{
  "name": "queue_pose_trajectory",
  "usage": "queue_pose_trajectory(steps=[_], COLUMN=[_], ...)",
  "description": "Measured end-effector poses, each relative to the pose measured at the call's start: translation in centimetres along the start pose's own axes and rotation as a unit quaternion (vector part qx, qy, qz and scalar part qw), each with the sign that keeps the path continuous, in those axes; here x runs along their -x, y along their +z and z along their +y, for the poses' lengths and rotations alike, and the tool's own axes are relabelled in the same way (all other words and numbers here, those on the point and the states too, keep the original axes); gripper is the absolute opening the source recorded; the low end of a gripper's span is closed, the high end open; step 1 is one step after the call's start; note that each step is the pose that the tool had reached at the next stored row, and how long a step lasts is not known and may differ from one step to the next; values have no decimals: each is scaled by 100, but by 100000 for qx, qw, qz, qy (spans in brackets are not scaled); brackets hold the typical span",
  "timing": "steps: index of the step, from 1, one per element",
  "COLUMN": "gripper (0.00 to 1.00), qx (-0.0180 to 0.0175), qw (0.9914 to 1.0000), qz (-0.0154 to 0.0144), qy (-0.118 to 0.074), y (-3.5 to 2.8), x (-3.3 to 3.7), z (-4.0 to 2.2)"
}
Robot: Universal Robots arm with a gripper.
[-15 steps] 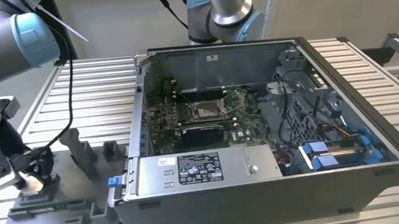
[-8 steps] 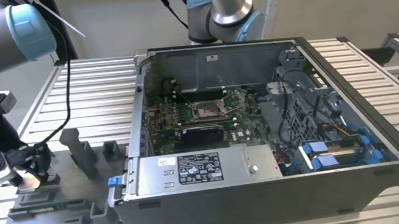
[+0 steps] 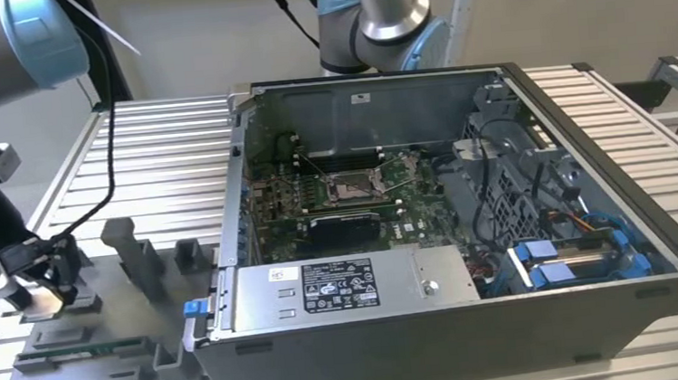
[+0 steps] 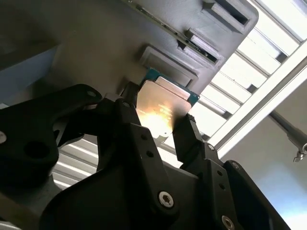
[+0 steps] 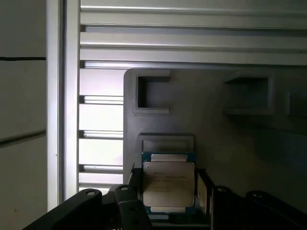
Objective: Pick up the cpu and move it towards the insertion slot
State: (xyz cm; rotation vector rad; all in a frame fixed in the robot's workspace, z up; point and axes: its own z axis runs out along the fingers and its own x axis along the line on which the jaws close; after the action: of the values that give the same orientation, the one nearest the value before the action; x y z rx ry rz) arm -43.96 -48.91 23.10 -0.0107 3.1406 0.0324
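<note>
We see an open computer case [image 3: 610, 169] lying on a slatted metal table [image 3: 167, 158]. Along the case's near edge sits a silver power supply [image 3: 335, 286] with a label. Just beside it, toward the exterior view's right, are blue drive brackets [image 3: 575, 258]. A silver metal CPU socket [image 3: 345, 228] lies on the green board [image 3: 420, 215]. To the exterior view's left of the case rests a grey holder tray [image 3: 87, 373] with upright posts [image 3: 138, 256] and a thin green memory stick [image 3: 79, 353]. In the first wrist view we see rectangular recesses [image 5: 152, 93] in that tray.
</note>
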Motion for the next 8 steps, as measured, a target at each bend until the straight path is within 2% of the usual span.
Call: queue_pose_trajectory(steps=[8], gripper=[0], qx=[0], qw=[100000], qz=[1], qy=[-3], y=[-144], x=[0], z=[3])
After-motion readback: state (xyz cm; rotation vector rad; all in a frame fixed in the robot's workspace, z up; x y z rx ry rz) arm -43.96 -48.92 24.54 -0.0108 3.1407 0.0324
